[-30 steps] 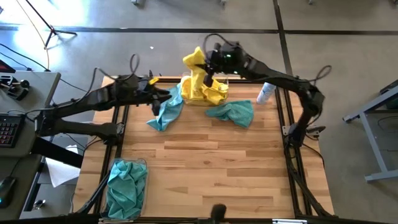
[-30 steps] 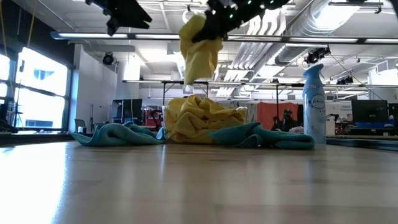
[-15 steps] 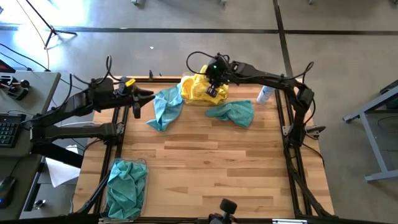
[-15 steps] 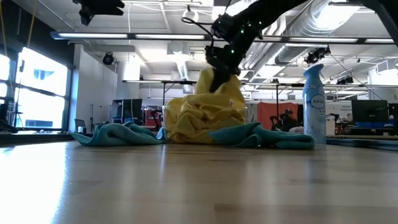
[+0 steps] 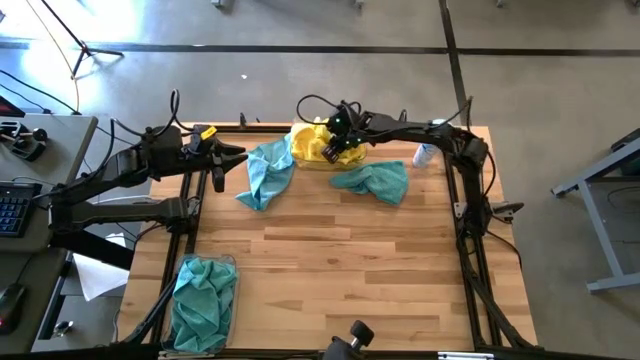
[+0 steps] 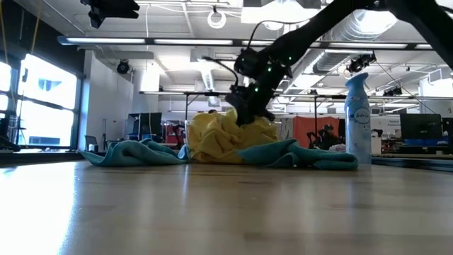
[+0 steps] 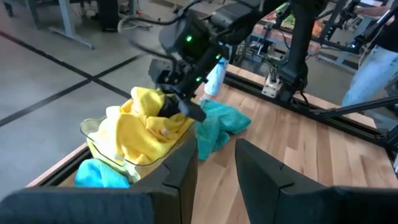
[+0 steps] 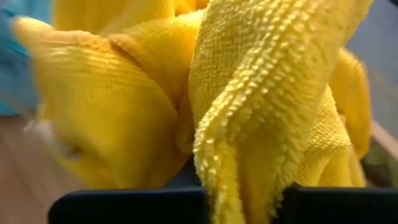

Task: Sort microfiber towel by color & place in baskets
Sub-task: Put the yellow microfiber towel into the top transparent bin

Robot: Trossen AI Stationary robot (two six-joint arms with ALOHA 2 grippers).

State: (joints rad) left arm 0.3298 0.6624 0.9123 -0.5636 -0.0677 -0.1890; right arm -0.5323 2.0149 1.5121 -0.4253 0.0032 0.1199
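A heap of yellow microfiber towels (image 5: 322, 143) fills a clear basket (image 7: 93, 138) at the middle of the table's far edge. My right gripper (image 5: 331, 148) sits on top of this heap, shut on a yellow towel (image 8: 249, 93). One teal towel (image 5: 265, 172) lies flat on the table left of the basket, and another (image 5: 375, 181) lies to its right. A second basket (image 5: 205, 300) at the near left corner holds teal towels. My left gripper (image 7: 215, 163) is open, raised near the far left edge, touching nothing. My right gripper pinches a fold of the yellow towel (image 8: 244, 177) between its two fingers. It comes from above, slanting in from the table's right. The towel lies bunched on the yellow heap (image 6: 226, 138) in the basket, slack, not lifted clear.
A white-and-blue spray bottle (image 5: 427, 152) stands upright near the far right corner, under my right arm. The middle and near right of the wooden table (image 5: 350, 270) are bare. Black frame rails run along the left and right edges.
My right gripper came down from high above the basket, carrying the hanging yellow towel onto the yellow heap; the towel went from dangling to bunched on the pile. My left gripper drew back toward the table's left edge, then stayed still.
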